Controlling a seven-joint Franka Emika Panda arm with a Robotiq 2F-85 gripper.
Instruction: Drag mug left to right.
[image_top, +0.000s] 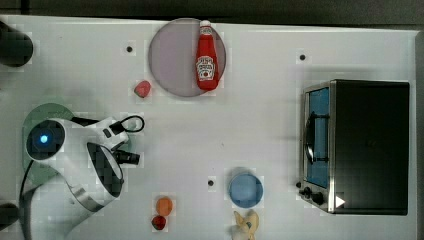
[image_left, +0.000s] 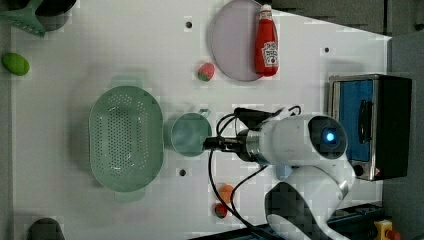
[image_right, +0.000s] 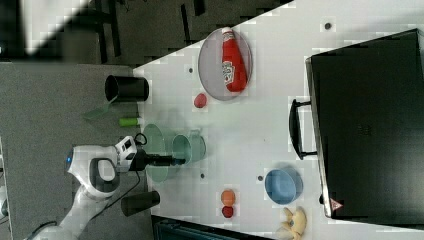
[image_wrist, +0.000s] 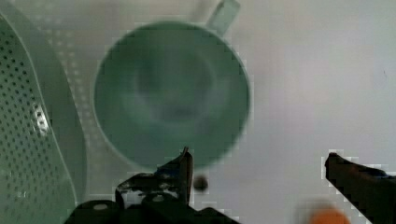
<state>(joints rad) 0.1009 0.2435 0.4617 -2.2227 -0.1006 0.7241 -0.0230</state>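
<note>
A white desk (image_left: 300, 95) carries everything, with dark floor beyond its edges. The mug (image_left: 189, 134), sage green and round from above, stands upright with its mouth facing up, just beside the perforated pale-green oval basket (image_left: 125, 138), on the basket's right in the left view. Its small handle (image_left: 204, 113) points toward the upper right in the left view; the basket's long axis runs up and down there. In the wrist view the mug (image_wrist: 170, 91) is empty. The pincer (image_wrist: 259, 165) hangs spread wide just off the mug's rim, one fingertip (image_wrist: 184, 161) at the rim, the other well clear over bare desk; it holds nothing. Outward lie a strawberry (image_left: 205, 71), a grey plate (image_left: 232, 42) bearing a ketchup bottle (image_left: 266, 42), an orange fruit (image_left: 226, 192) with a red one (image_left: 220, 210), a light-blue cup (image_top: 245, 189) and a toaster oven (image_top: 357, 146).
</note>
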